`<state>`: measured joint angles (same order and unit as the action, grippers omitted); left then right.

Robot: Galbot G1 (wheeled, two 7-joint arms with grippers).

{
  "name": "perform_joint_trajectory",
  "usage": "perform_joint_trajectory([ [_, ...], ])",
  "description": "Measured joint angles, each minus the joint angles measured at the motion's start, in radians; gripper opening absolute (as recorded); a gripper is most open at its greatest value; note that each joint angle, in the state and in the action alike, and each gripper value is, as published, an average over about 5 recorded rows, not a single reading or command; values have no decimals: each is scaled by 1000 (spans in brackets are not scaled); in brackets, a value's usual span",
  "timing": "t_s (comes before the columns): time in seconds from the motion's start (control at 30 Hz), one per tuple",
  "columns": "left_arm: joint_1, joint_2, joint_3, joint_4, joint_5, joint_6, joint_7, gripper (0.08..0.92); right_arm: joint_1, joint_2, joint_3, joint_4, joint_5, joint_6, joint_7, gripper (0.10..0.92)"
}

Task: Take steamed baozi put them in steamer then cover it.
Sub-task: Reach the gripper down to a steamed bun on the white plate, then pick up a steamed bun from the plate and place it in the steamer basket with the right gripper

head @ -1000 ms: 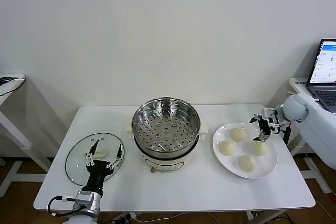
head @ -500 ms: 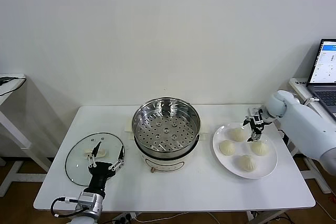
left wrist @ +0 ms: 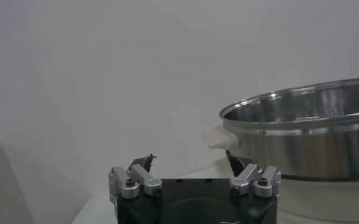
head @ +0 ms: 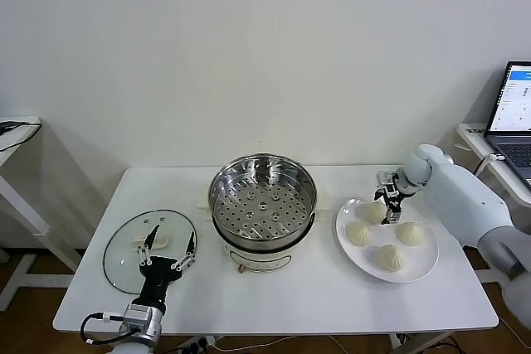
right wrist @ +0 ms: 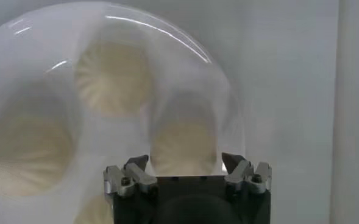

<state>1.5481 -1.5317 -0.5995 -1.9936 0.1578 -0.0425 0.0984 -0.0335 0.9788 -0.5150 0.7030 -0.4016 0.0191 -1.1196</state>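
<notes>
The table (head: 274,296) fills the lower half of the head view. The steamer (head: 262,205) stands at centre frame, uncovered, its perforated tray bare. The cover (head: 124,242) lies flat at lower left. The plate (head: 415,267) sits at right of centre, carrying all four steamed baozi (head: 392,256).

The right gripper (head: 390,197) hangs directly over the upper-left bun (head: 371,212) of the plate. In the right wrist view that bun (right wrist: 182,141) lies between the spread fingers (right wrist: 131,172), not yet pinched. The buns are round, so no long axis governs the approach. The neighbouring buns stand close; a finger could nudge one on descent.

The left gripper (head: 167,254) waits over the cover's near edge, fingers spread, holding nothing. The right arm is clearly the nearer to the buns.
</notes>
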Motion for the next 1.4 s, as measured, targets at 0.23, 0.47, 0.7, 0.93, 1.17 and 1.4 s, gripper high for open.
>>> perform_joint_trajectory([
  [0.23, 0, 0, -2, 0, 1, -2, 0, 823, -1, 10, 1, -11, -15, 7, 0, 690],
  [0.47, 0, -3, 0, 3, 2, -3, 0, 823, 0, 2, 0, -6, -17, 14, -4, 687],
  [0.7, 4, -5, 8, -4, 5, -3, 0, 823, 37, -46, -38, 62, 43, 22, -24, 687],
  [0.93, 13, -1, 10, -14, 11, -2, -2, 823, 181, -146, -172, 226, 172, 67, -58, 687],
  [1.17, 17, 9, 0, -17, 13, -4, -2, 823, 422, -197, -375, 429, 284, 169, -94, 687],
  [1.4, 21, 16, -5, -19, 13, -11, 1, 823, 616, -168, -563, 598, 329, 304, -86, 687],
])
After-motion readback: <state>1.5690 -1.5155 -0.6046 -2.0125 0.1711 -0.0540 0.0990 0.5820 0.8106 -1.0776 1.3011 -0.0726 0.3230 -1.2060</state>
